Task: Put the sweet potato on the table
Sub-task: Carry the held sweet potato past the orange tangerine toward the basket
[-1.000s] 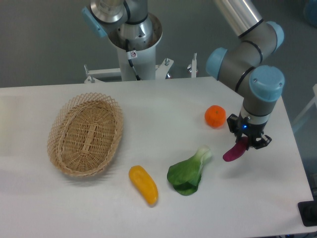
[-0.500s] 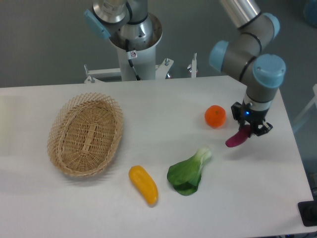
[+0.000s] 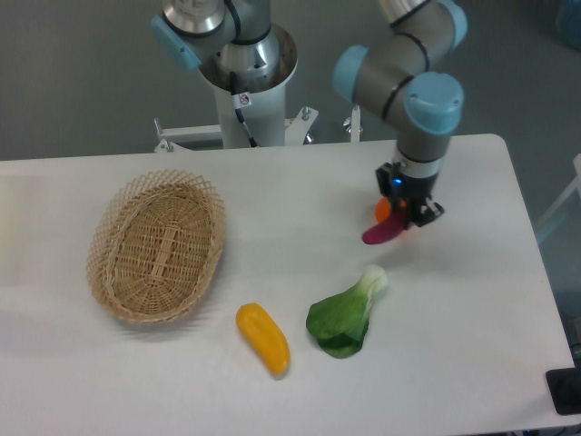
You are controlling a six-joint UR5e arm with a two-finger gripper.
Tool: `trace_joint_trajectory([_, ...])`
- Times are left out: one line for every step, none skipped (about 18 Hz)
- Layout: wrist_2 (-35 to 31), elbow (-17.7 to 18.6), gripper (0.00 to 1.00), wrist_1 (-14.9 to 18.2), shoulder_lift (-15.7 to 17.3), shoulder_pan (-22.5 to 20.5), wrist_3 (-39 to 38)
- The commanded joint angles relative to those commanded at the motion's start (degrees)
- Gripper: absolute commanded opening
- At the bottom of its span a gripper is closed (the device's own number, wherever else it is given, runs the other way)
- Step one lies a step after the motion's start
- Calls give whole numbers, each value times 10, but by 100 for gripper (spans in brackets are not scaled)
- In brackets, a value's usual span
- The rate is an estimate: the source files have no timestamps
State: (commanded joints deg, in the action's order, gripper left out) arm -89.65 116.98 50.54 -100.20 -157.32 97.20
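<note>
The purple-magenta sweet potato [image 3: 382,231] hangs tilted in the air, its upper end pinched in my gripper [image 3: 404,216], which is shut on it. It is above the white table [image 3: 272,363], right of the middle. The arm's wrist stands over it and hides most of the orange fruit [image 3: 384,209] just behind; only a sliver of orange shows at the gripper's left side.
An oval wicker basket [image 3: 157,243] lies at the left. A yellow-orange oblong vegetable [image 3: 262,338] sits near the front centre, with a green bok choy [image 3: 348,312] to its right, below the gripper. The robot's base [image 3: 247,73] stands behind the table's far edge.
The gripper has carried the sweet potato to the left, from the right side of the orange to in front of it. The orange is now mostly hidden.
</note>
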Motion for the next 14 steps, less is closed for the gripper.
trace_joint_trajectory([-1,2,35,2,2,3,16])
trace_joint_trajectory([-1,4,37,3,2,6,30])
trace_joint_trajectory([-1,10,39,4,2,7,38])
trace_joint_trajectory([0,18,39,4,2,9,42])
trace_joint_trajectory([3,22,39,4,2,10,46])
trace_joint_trajectory([3,31,39,4,2,13,50])
trace_joint_trajectory([3,37,39,3,2,19,53])
trace_joint_trajectory([4,38,39,3,3,23,52])
trace_joint_trajectory([4,40,42,4,3,26,53])
trace_joint_trajectory([4,47,43,4,4,31,53])
trace_joint_trajectory([4,53,45,3,6,33,53])
trace_joint_trajectory([4,57,46,3,8,34,54])
trace_joint_trajectory([4,62,46,3,10,35,54])
trace_joint_trajectory([3,67,46,3,11,40,55])
